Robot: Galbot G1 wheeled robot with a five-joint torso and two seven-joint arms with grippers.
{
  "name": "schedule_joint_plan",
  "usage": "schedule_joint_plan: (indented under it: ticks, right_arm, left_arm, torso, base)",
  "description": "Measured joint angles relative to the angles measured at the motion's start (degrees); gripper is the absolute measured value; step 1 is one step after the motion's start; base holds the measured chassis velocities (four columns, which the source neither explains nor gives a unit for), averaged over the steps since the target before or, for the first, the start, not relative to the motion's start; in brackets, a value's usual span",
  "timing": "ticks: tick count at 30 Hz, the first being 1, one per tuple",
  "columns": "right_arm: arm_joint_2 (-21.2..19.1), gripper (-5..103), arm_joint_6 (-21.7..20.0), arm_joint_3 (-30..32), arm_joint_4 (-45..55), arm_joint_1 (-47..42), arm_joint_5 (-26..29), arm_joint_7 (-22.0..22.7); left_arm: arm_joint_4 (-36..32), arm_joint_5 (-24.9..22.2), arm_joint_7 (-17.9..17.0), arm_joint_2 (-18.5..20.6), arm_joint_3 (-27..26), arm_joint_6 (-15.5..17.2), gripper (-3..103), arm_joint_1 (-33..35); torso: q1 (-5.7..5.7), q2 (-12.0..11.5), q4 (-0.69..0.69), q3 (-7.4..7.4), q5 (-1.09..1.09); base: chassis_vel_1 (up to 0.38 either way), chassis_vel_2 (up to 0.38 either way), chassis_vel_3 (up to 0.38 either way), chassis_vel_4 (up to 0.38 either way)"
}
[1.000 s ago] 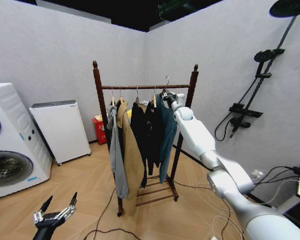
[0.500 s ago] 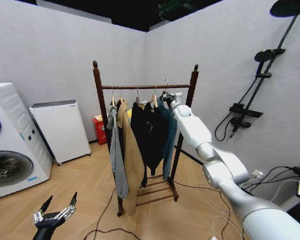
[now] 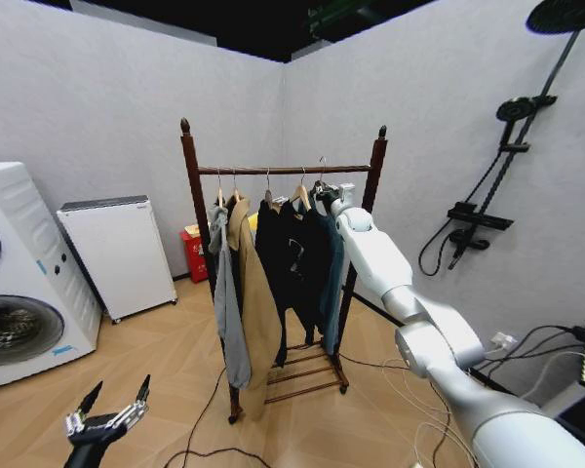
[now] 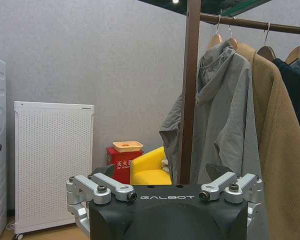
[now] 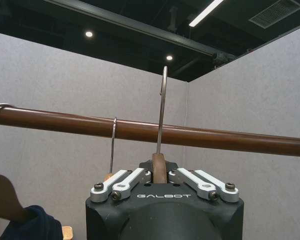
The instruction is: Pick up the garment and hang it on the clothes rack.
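My right jaws are closed narrow on the wooden neck of the hanger, whose wire hook rises in the centre of the right wrist view and crosses the bar. I cannot tell whether the hook bears on the bar or sits just clear of it. In the head view the right jaws sit centre frame, just under the right end of the bar.

The dark teal blue-green long-sleeved shirt-jacket of soft cloth hangs below my grip, rightmost among the garments, beside a black top.

The tall dark reddish-brown wooden clothes rack, with two knobbed posts and a horizontal top bar, stands centre frame. Judgement: the carry is complete; seating the hook, release and withdrawal remain.

My left jaws are spread wide and empty, low at the lower left of the head view.

Floor: light wood boards with loose black cables. Room: grey textured walls, a washing machine at the left edge, a white perforated cabinet beside it, a black shower fitting at upper right.
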Motion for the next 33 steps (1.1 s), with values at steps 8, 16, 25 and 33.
schedule_joint_plan:
  ticks: [8,16,25,33]
  right_arm:
    - [-0.51,9,-0.84,-0.85,0.67,-0.38,3.47,-0.15]
    - [0.17,9,-4.19,-1.14,-2.39,2.02,4.16,-0.56]
    - [-1.34,9,-9.24,-1.91,1.29,0.07,4.82,-0.53]
    - [-2.60,9,-9.96,-2.00,2.75,-1.57,5.23,-1.18]
  left_arm:
    - [0.00,0.00,0.00,0.00,0.00,0.00,100,-0.02]
    - [0.00,0.00,0.00,0.00,0.00,0.00,100,0.00]
    - [0.00,0.00,0.00,0.00,0.00,0.00,100,0.00]
    - [0.00,0.00,0.00,0.00,0.00,0.00,100,-0.01]
  torso:
    - [0.11,-0.05,0.01,0.04,0.01]
    - [-0.03,0.00,-0.03,-0.01,-0.01]
    - [0.02,-0.01,-0.01,0.01,0.01]
    - [0.02,-0.01,-0.01,0.00,-0.01]
  base:
    - [-0.128,0.142,0.143,-0.104]
    - [-0.016,0.015,0.009,-0.003]
    - [0.006,-0.002,-0.002,0.004]
    - [0.000,0.000,0.000,0.000]
